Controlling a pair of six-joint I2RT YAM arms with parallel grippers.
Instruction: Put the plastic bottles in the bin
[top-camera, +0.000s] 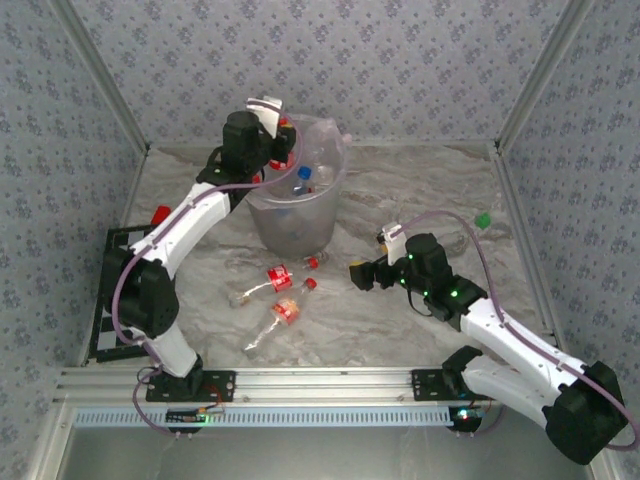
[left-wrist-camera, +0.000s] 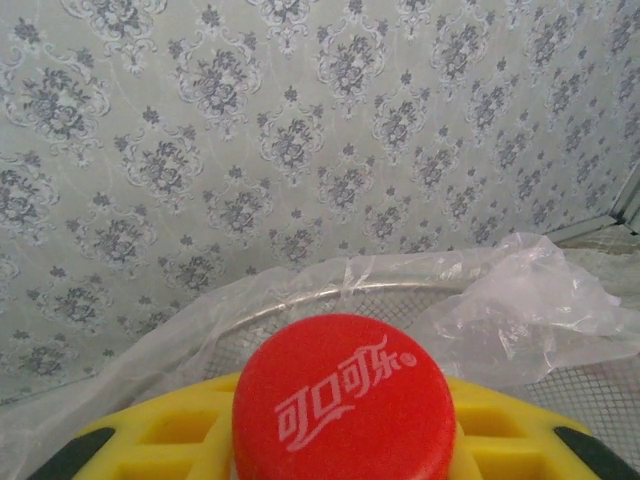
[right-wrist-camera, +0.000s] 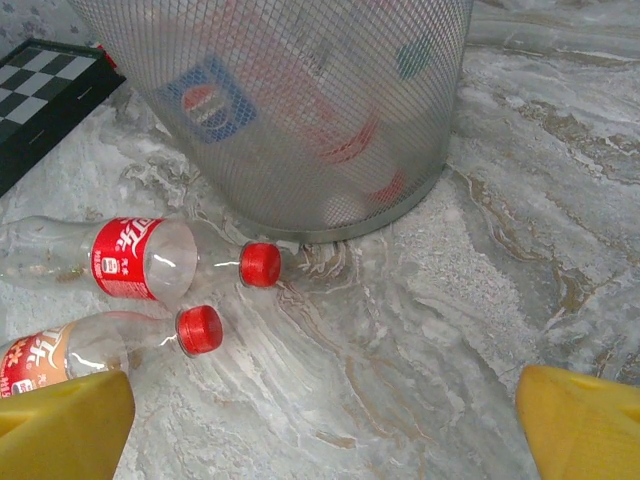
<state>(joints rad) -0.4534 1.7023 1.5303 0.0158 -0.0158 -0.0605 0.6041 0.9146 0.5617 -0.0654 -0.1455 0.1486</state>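
Red Coca-Cola cap (left-wrist-camera: 343, 400) pinched in left hand (left-wrist-camera: 341, 445) over bin (top-camera: 296, 218); right hand (right-wrist-camera: 320, 425) spread.

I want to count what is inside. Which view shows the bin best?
Top external: the whole bin, open mouth toward the camera, bottles inside. Left wrist shows its rim and bag; right wrist its lower wall, labels dim behind.

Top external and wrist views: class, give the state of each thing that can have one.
bin, upright, bag-lined, bottles inside.
left gripper, shut on held bottle, at the bin's rim.
held bottle, capped, gripped.
right gripper, open, empty.
bottle by bin, lying down, capped.
second loose bottle, lying down, capped.
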